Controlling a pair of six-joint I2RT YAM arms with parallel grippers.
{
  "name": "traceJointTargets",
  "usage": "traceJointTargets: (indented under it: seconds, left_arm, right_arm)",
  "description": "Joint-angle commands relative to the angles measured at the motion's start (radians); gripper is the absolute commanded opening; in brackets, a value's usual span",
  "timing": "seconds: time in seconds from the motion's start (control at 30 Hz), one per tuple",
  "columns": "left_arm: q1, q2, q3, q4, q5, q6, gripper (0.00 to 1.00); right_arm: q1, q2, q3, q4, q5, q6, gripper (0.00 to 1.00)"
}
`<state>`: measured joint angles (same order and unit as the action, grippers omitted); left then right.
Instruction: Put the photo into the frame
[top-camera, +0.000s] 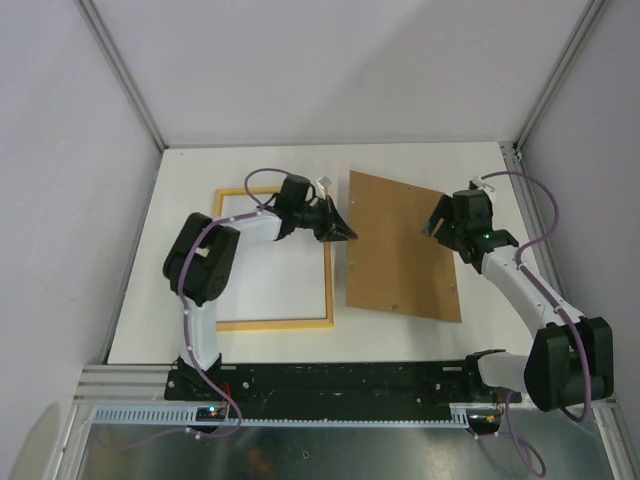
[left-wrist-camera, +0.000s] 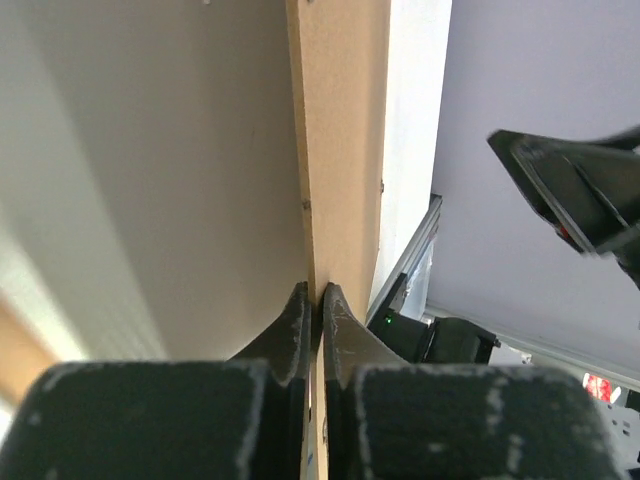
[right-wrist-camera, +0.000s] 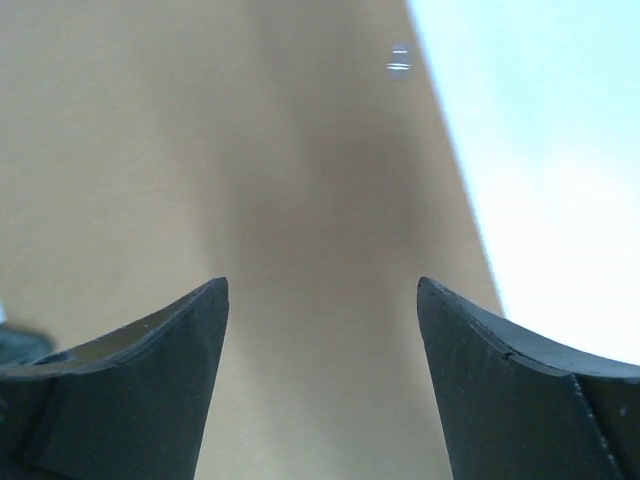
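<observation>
Pale grey walls (top-camera: 330, 60) close in the white tabletop (top-camera: 180, 180) on its left, far and right edges.

One large thing on it is the plain brown backing board (top-camera: 400, 270). It lies right of the middle, its long axis running from the near edge to the far edge and turned slightly askew. Its left edge lies just beside the frame's right rail, and this is what crowds the frame on that side.

The frame (top-camera: 270, 324) lies flat on the left half with its pale wood side up. Its long axis also runs near to far, square with the table edges. The rectangle inside it looks a shade whiter than the tabletop. We cannot tell whether that is the photo's blank back or bare table.

The left arm reaches across the frame's far right corner and hides it. The left gripper (left-wrist-camera: 316, 292) has its jaws pinched almost together on a thin tan edge, which we take to be the board's left edge.

The right gripper (right-wrist-camera: 322, 285) hangs over the board's far right part, near the right edge of the table. Its jaws are spread wide with nothing between them.
</observation>
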<state>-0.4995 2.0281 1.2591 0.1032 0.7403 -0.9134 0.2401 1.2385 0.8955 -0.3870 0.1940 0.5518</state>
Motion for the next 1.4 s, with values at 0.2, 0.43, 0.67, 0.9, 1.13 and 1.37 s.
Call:
traceJointTargets:
  seconds: [0.2, 0.43, 0.67, 0.9, 1.13, 1.37]
  left_arm:
    - [0.116, -0.229, -0.111, -0.204, -0.019, 0.218, 0.00]
    - [0.122, -0.241, -0.118, -0.229, -0.022, 0.234, 0.00]
    - [0.116, -0.227, -0.097, -0.235, -0.020, 0.227, 0.11]
    - [0.086, -0.196, -0.053, -0.234, -0.029, 0.208, 0.27]
    - [0.067, -0.174, -0.013, -0.234, -0.037, 0.186, 0.38]
    - [0.051, -0.168, 0.015, -0.224, -0.042, 0.167, 0.38]
  right_arm:
    - [-0.148, 0.113, -0.177, 0.315, -0.197, 0.067, 0.92]
    - [-0.153, 0.219, -0.266, 0.528, -0.274, 0.117, 0.95]
    - [-0.146, 0.297, -0.307, 0.650, -0.352, 0.161, 0.96]
    - [-0.109, 0.336, -0.313, 0.694, -0.385, 0.185, 0.95]
    - [-0.087, 0.340, -0.313, 0.696, -0.393, 0.190, 0.95]
    - [-0.075, 0.341, -0.313, 0.701, -0.409, 0.194, 0.95]
